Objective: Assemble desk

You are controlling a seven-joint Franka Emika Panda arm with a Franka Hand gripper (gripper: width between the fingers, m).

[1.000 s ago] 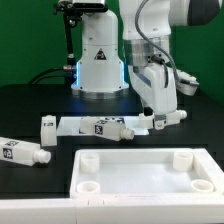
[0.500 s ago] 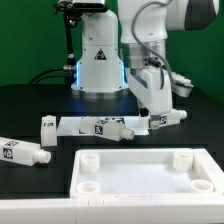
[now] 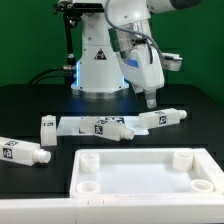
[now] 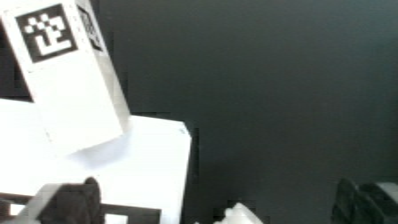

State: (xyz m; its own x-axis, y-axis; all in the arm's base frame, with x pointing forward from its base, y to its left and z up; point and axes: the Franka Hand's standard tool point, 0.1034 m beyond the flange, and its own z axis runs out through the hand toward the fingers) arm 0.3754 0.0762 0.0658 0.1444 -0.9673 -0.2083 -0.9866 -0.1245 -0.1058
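White tray-like tabletop [image 3: 140, 176] — round corner sockets [image 3: 88, 160], tagged leg [image 3: 163, 118] near spread tool [image 3: 150, 100]

Tabletop [image 3: 130, 155] in front. Behind it marker board [image 3: 75, 123], middle leg [image 3: 108, 127] lying on it. Right leg [image 3: 163, 118] at exterior view's right, left leg [image 3: 20, 152] far left.

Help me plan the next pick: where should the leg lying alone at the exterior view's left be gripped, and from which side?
Grip the leg around its middle, coming straight down from above. It lies flat on the table with room along both long sides, and its square section likely gives flat parallel faces to close on.
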